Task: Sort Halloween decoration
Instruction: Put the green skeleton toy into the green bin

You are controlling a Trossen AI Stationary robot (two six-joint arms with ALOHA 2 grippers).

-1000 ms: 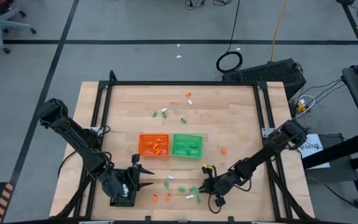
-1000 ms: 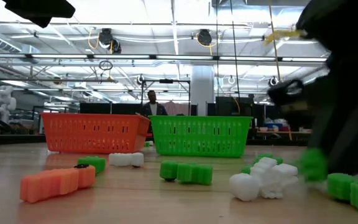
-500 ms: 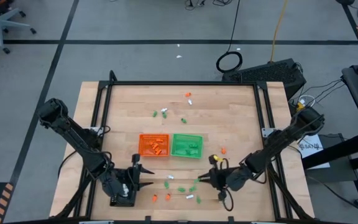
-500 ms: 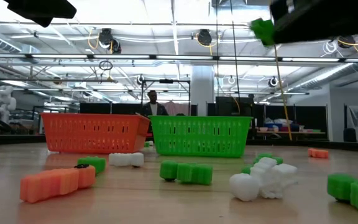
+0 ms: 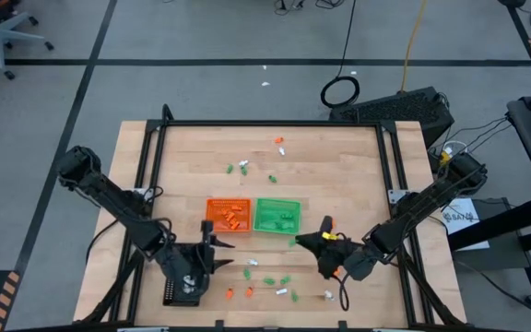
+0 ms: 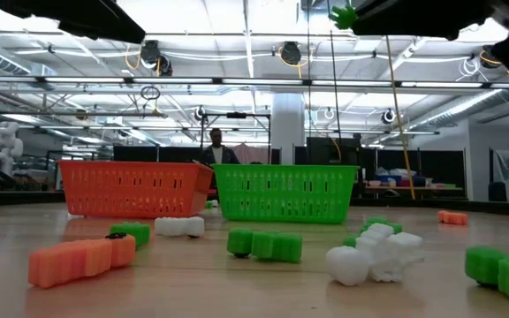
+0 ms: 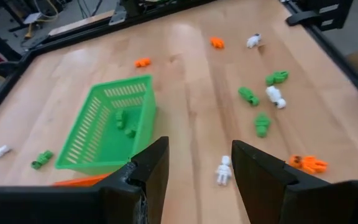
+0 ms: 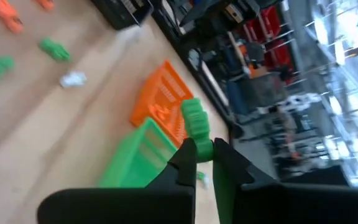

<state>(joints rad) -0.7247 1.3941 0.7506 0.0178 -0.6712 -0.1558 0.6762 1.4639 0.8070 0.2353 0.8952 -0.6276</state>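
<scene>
Tiny orange, green and white trinkets lie scattered on the wooden table, some near the near edge (image 5: 270,281) and others farther back (image 5: 242,167). More lie inside the orange tray (image 5: 229,214) and the green tray (image 5: 277,215). My right gripper (image 5: 299,241) hovers just near of the green tray's right corner, shut on a green trinket (image 8: 194,118). In the low view that trinket (image 6: 344,16) is high above the table. My left gripper (image 7: 197,177) is open above the table, near of the orange tray (image 5: 212,254). A white trinket (image 7: 223,169) lies on the table below its fingers. My right gripper pinches the green trinket by its lower end (image 8: 201,148) between the two fingertips (image 8: 187,153). The rest of the trinket sticks out past the fingertips. It is lifted clear of the table.
A black frame (image 5: 270,123) rims the table. An orange trinket (image 5: 332,222) lies right of the green tray, beside my right arm. In the low view, green (image 6: 265,244), white (image 6: 374,253) and orange (image 6: 82,259) trinkets lie in front of both trays.
My right gripper has risen from the trinkets near the near edge, carrying the green trinket lifted clear, and has moved toward the far edge and the green tray. My left gripper has shifted slightly right and toward the orange tray, still open.
</scene>
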